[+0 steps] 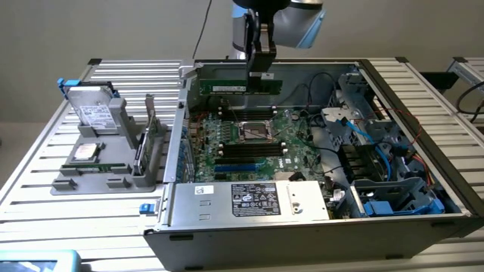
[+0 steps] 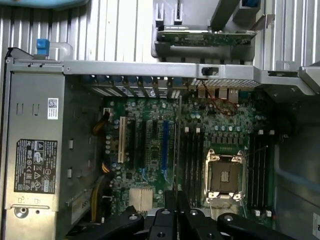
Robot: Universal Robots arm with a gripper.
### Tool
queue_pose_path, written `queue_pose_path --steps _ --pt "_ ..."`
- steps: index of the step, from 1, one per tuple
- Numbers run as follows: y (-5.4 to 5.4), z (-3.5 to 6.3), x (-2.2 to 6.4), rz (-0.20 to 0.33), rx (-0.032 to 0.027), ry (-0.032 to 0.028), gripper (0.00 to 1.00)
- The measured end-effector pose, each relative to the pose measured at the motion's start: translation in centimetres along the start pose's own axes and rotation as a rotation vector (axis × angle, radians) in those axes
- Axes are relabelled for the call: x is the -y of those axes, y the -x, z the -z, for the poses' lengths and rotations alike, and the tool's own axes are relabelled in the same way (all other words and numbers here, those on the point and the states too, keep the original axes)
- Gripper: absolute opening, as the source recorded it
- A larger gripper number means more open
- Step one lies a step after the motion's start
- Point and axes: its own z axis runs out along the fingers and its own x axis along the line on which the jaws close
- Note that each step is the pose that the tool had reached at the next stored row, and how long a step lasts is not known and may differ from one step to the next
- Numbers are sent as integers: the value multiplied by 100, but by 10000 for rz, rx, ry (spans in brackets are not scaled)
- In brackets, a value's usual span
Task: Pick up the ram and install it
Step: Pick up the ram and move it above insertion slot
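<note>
Claw (image 1: 262, 79): clenched on the ram (image 1: 226, 88), gripping its upper edge a little to the exterior view's right of its middle. The arm comes down from above into the open computer case (image 1: 302, 232).

Ram: held level with its long edge horizontal and the white label facing the camera. It is inside the case, close to the far wall, above the far part of the motherboard (image 1: 295, 141). It is not seated in a slot.

Below the ram lie black memory slots (image 1: 253, 148) on both sides of the processor socket (image 1: 255, 133). The power supply (image 1: 250, 199), with a black label, sits along the case's near wall. Blue cables (image 1: 363, 133) and a drive cage (image 1: 393, 192) fill the side on the exterior view's right.

Desk (image 1: 423, 96): slatted metal, with the case at its middle. Toward the desk's edge on the exterior view's left stands a grey holder (image 1: 98, 175) carrying an upright hard drive (image 1: 94, 110) and an expansion card (image 1: 149, 130).

The wrist view looks straight down past the claw (image 2: 172, 215). The ram (image 2: 176, 150) appears there only as a thin edge-on line. It runs beside the memory slots (image 2: 192, 160), between them and a blue expansion slot (image 2: 164, 142). The socket's (image 2: 225, 175) open frame and a white expansion slot (image 2: 120, 140) are also plain. How high the ram hangs over the board is seen from the exterior view alone.
</note>
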Motion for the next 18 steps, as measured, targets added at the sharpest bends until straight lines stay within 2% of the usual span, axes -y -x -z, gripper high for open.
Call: queue_pose_path --steps 1,5,10,18 --pt "35 -3 21 1 -1 -23 13" --pt "166 -24 102 -2 -1 -55 13" --pt "247 -37 170 -3 -3 -134 13" --pt "402 -64 202 -3 -3 -145 13"
